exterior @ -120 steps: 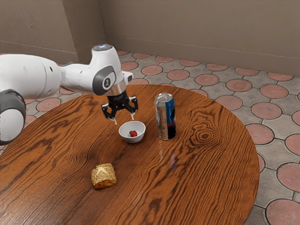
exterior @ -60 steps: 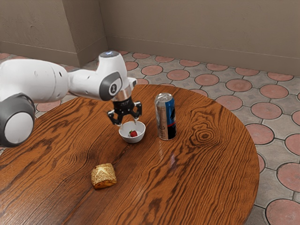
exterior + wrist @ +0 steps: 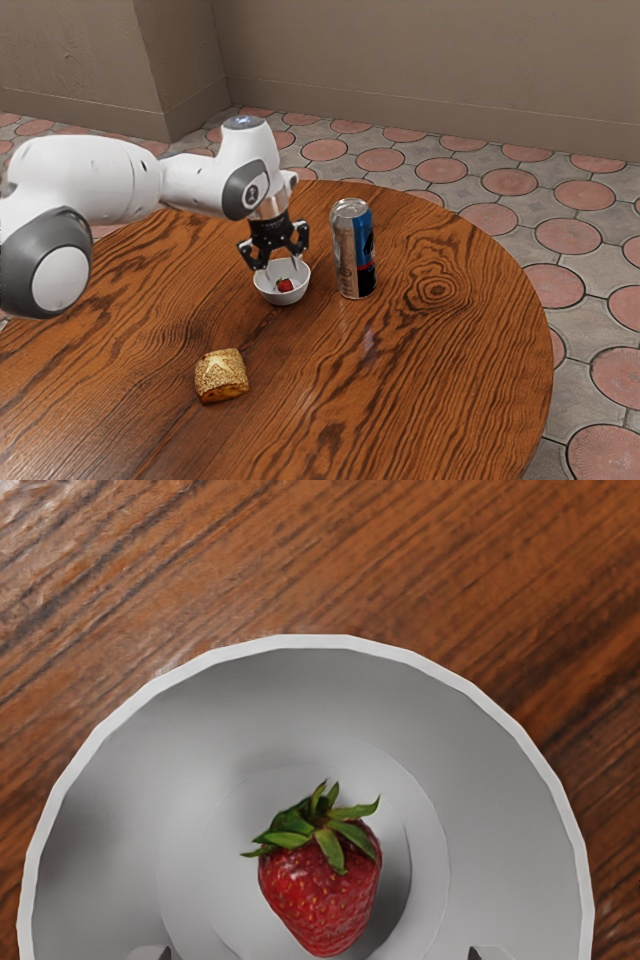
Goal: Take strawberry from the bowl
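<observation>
Exterior view, from its left: one seeded bread roll (image 3: 221,376) lies at the near side of the wooden table (image 3: 400,400). Next, farther off, the gripper (image 3: 282,268) stands open at the mouth of one white bowl (image 3: 279,298), two fingers well apart, holding nothing. One strawberry (image 3: 284,286) rests on the bowl's floor, enclosed by its wall; the wrist view details green leaves (image 3: 320,830) and seeds. One can (image 3: 355,250) stands upright beside the bowl, an obstacle toward the exterior view's right.

The Franka arm (image 3: 195,185) is bent; its black two-finger gripper (image 3: 281,270) points down, perhaps slightly tilted, with both fingers (image 3: 148,953) apart.
</observation>
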`<act>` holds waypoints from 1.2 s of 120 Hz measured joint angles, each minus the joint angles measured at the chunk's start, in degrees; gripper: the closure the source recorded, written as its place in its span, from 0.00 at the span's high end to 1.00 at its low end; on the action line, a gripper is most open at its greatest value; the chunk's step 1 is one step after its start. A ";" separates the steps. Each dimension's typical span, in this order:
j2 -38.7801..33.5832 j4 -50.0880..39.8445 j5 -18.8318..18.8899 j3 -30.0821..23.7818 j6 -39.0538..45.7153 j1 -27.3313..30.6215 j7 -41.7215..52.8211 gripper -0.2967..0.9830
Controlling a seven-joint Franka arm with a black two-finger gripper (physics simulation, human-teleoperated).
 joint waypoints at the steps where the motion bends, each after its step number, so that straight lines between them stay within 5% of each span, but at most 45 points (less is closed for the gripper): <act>1: 0.10 0.11 0.01 0.00 0.00 0.03 -0.03 0.51; 144: 6.06 4.50 0.09 0.18 0.03 1.04 -2.08 0.49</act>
